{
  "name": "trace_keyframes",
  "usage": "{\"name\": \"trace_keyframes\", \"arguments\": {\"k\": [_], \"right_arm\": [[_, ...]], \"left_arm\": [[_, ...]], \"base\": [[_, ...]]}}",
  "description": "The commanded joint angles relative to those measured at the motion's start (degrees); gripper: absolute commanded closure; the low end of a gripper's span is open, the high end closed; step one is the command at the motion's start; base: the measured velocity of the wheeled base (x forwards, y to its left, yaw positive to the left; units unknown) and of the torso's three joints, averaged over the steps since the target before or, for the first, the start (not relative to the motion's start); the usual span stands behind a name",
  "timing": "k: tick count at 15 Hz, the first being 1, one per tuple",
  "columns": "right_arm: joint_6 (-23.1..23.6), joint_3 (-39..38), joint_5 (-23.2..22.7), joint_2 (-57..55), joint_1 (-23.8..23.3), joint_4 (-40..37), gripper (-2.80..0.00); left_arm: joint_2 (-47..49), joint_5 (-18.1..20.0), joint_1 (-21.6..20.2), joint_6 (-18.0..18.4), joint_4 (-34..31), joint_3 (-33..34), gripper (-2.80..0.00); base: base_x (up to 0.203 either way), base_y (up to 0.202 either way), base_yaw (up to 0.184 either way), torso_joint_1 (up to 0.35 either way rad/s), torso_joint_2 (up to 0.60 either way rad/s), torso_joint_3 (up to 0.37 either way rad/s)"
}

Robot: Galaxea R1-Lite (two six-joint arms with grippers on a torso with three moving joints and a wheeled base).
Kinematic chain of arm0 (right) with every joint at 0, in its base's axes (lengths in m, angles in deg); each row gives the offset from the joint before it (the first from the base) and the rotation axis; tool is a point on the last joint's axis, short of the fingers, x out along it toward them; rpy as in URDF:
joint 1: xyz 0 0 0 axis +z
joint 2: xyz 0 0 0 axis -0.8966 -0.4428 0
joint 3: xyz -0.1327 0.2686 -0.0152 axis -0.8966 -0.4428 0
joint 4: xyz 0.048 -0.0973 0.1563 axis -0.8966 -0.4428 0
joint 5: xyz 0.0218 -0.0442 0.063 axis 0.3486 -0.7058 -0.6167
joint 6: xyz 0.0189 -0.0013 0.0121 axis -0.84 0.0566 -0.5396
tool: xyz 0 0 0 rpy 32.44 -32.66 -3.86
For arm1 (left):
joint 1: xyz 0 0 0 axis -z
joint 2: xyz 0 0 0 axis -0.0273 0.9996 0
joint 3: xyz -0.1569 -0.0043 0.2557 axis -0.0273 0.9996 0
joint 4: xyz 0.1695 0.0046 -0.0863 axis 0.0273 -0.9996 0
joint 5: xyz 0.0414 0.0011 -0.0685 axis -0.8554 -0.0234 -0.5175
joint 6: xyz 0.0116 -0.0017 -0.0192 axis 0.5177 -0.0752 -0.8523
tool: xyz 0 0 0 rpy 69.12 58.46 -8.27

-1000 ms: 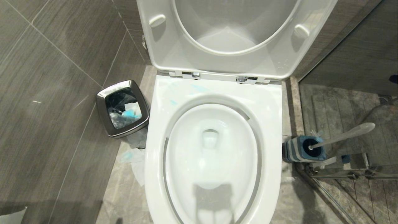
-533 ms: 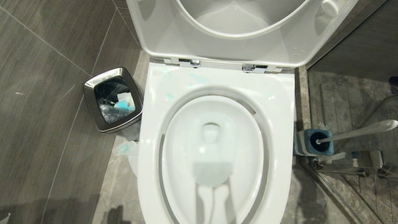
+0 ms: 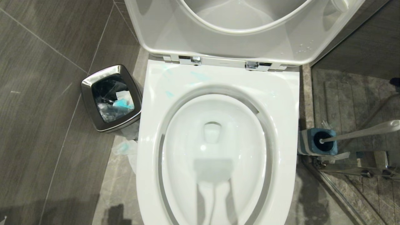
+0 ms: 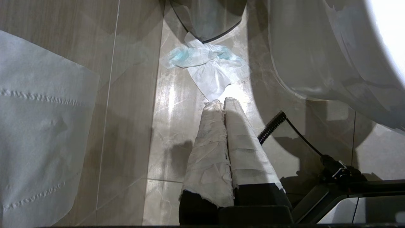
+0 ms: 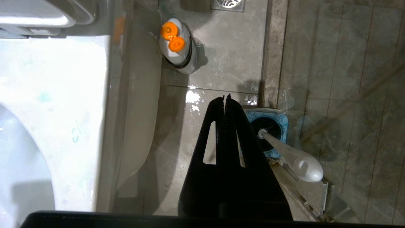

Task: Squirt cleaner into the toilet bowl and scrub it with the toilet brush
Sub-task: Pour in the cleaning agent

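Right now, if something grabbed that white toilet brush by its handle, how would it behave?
The toilet brush probably lifts stiff: its handle looks rigid and straight. The glossy grip may be slippery. It leans in its striped holder, which might tip when tugged.

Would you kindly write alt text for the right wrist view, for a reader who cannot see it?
The shut black right hand hangs above a wet tiled floor, beside a toilet brush standing in its blue holder. The white toilet bowl, smeared pale blue, fills one side; an orange-capped bottle stands beyond.
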Motion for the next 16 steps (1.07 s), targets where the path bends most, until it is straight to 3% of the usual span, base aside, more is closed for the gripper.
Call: {"name": "trace_keyframes", "arguments": {"k": [1,8,16], "right_arm": [[0.0,-0.6,0.1,0.2,0.0,0.0,0.00],[0.0,-1.4,0.0,0.0,0.1,0.0,0.00],[-0.3,-4.4,-0.1,0.5,0.1,1.4,0.00]], "left_arm": [[0.1,0.0,0.0,0.0,0.0,0.0,0.00],[0.1,0.0,0.0,-0.1,0.0,0.0,0.00],[0.1,0.1,0.0,0.0,0.0,0.0,0.00]], "base": [[0.000,0.000,0.000,0.000,0.00,0.000],[0.000,0.000,0.000,0.005,0.01,-0.144],[0.000,0.000,0.000,0.001,0.01,-0.025]]}}
